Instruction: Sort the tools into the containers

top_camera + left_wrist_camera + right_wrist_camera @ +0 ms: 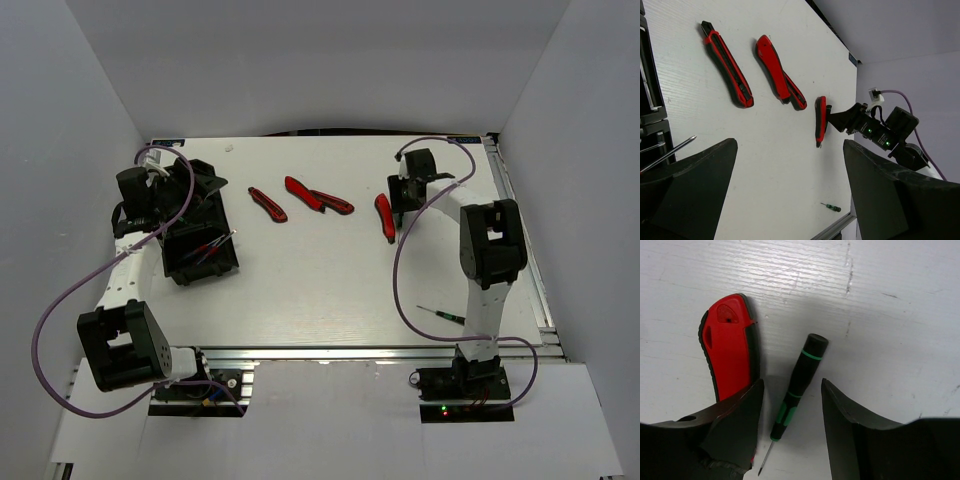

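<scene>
My right gripper [405,197] is open and low over the table. In the right wrist view its fingers [742,415] straddle a black-green screwdriver [799,385] without touching it, with a red-and-black tool [730,352] just left of it. That red tool [385,218] also shows from above. A red knife [267,204], red-handled pliers [318,196] and a second black-green screwdriver [441,315] lie on the table. My left gripper [205,190] is open and empty above the black bins. The near bin [205,262] holds thin screwdrivers [212,246]. The far bin is mostly hidden under the left gripper.
White walls enclose the table on the left, back and right. A metal rail [350,350] runs along the near edge. Purple cables [400,270] loop from both arms. In the left wrist view the bin edge [650,107] and a screwdriver tip [675,148] sit at the left.
</scene>
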### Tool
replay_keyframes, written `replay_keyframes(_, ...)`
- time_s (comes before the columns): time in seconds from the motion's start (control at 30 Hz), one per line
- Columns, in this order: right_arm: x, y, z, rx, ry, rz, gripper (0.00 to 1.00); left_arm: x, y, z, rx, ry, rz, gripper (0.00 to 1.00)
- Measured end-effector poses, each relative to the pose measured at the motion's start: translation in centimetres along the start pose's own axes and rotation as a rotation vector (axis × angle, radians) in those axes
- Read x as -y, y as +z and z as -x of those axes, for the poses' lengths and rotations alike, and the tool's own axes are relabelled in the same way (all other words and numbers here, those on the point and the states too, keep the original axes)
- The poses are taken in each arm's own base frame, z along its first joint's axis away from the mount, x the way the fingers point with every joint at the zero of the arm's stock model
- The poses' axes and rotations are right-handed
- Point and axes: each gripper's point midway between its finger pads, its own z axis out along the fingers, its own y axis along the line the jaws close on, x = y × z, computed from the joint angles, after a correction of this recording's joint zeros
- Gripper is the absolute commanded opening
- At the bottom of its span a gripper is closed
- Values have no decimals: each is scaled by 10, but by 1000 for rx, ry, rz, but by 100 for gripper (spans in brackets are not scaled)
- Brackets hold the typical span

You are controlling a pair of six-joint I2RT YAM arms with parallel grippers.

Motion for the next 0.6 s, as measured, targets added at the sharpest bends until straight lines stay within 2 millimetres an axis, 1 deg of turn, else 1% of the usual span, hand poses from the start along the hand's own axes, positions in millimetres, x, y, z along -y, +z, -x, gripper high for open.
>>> replay_keyframes(0.13, -6, 4, -1, -2, -8, 7, 52, 1, 0, -1, -4, -7, -3, 98)
replay_keyframes(0.3, -4, 11, -7, -13, -8, -1, 43, 2, 0, -2, -12, -13, -10, 98)
replay_keyframes(0.37, -3, 12, -7, -11, -7, -6, 38, 4, -1, -4, -20, -18, -17, 95)
replay_keyframes(0.4, -3, 12, -7, -11, -8, -9, 33, 5, 0, -5, -26, -20, -24, 93)
replay_keyframes(0.43, -2, 12, -7, -9, -10, -10, 31, 6, 0, -6, -32, -24, -30, 89)
replay_keyframes(0.47, -2, 12, -7, -8, -10, -12, 26, 8, 1, -8, -41, -27, -40, 86)
replay_keyframes(0.5, -2, 12, -7, -8, -11, -12, 23, 10, 2, -10, -51, -28, -50, 84)
replay_keyframes(0.57, -2, 12, -7, -7, -11, -11, 16, 17, 9, -21, -93, -32, -78, 77)
replay_keyframes(0.6, -1, 12, -6, -7, -10, -11, 8, 20, 14, -27, -117, -33, -91, 76)
